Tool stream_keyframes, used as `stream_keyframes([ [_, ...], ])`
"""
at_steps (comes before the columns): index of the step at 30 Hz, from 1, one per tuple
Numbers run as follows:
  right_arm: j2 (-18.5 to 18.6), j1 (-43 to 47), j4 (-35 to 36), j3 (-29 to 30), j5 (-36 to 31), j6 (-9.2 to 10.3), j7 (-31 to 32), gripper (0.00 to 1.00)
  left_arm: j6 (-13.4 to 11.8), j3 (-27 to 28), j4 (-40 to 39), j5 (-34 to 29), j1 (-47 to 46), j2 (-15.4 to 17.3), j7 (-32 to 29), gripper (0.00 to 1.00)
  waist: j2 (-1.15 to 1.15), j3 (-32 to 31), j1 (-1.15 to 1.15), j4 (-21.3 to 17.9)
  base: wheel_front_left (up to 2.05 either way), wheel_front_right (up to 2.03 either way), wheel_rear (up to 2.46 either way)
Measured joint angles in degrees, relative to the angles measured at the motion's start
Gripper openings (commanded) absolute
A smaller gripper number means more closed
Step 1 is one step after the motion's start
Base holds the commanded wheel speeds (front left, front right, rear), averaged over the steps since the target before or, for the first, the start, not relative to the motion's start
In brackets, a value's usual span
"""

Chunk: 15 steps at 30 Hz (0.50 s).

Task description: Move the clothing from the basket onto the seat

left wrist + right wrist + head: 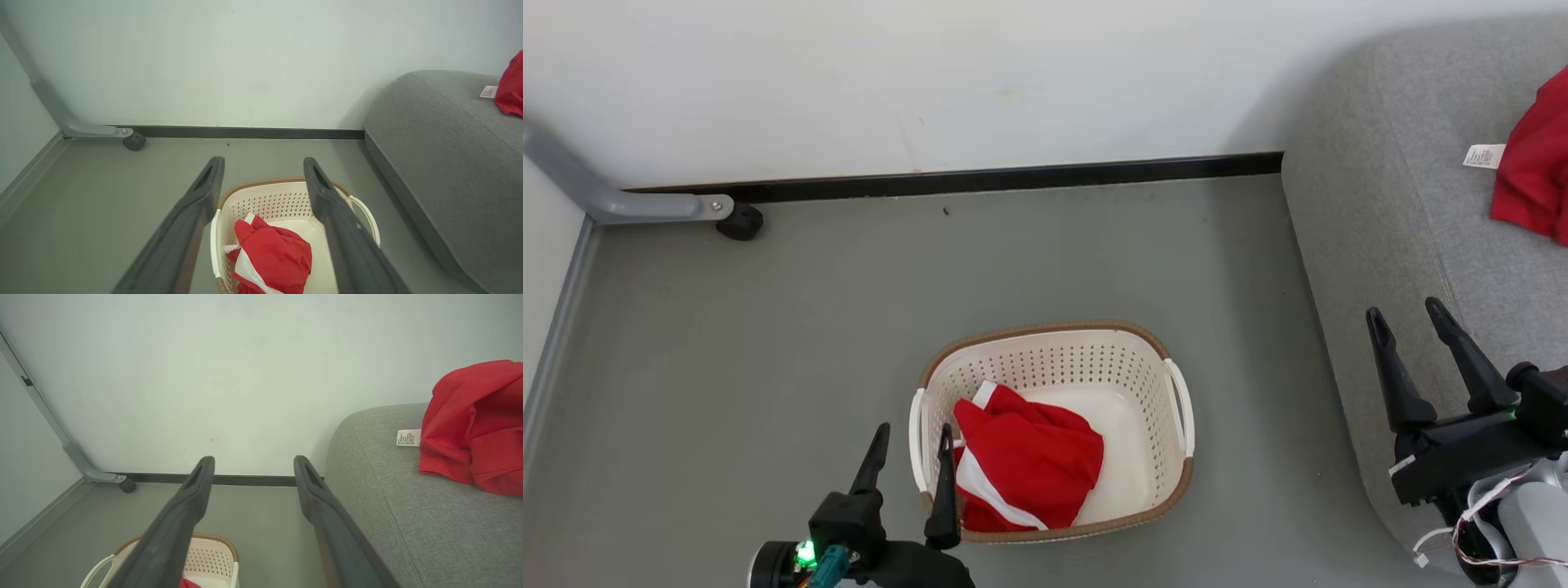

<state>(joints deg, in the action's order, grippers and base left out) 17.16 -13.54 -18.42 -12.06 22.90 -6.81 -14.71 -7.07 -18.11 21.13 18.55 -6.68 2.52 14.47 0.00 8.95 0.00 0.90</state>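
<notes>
A cream basket [1168, 490] [286, 196] [212, 555] with a brown rim stands on the grey floor. Inside, against its left side, lies a crumpled red garment with white stripes [1025, 461] [271, 257]. My left gripper [913, 439] [263, 165] hovers open over the basket's left edge, nothing between its fingers. A second red garment [1535, 175] [476, 424] [510, 85] with a white label [1483, 155] rests on the grey seat [1380, 229] [408, 514] [449, 155] at the right. My right gripper [1405, 317] [253, 461] is open and empty above the seat's left side.
A white wall with a dark baseboard [980, 178] closes the far side. A grey metal leg with a black caster [739, 222] stands at the far left. Grey floor surrounds the basket.
</notes>
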Motion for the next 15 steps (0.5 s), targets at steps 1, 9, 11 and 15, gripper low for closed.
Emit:
stream_keyframes([
  [1, 0.07, -0.23, 0.4, 0.18, -0.01, 0.0, 0.0, 1.0, 0.0, -0.66, -0.07, 0.11, -0.01, 0.0, 0.0, 1.0, 0.0, 0.51, 0.0, -0.06, 0.0, 0.0, 0.0],
  [9, 1.16, -3.98, 3.63, 1.08, -0.02, -0.03, 0.0, 1.0, 0.0, -5.66, -0.34, 4.98, -1.59, 0.02, 0.0, 1.0, 0.0, 5.36, 0.0, -0.67, 0.0, 0.0, 0.0],
  [11, 1.15, -5.87, 4.78, 0.68, -0.29, -0.1, 0.0, 1.0, 0.0, -6.45, -0.04, 5.98, -2.63, 0.02, 0.0, 1.0, 0.0, 6.78, 0.0, -0.9, 0.0, 0.0, 0.0],
  [15, 1.3, -8.89, 6.39, 0.25, -0.29, -0.25, 0.0, 1.0, 0.0, -8.7, 1.77, 6.11, -5.56, 0.1, 0.0, 1.0, 0.01, 9.73, 0.01, -1.51, 0.0, 0.0, 0.0],
])
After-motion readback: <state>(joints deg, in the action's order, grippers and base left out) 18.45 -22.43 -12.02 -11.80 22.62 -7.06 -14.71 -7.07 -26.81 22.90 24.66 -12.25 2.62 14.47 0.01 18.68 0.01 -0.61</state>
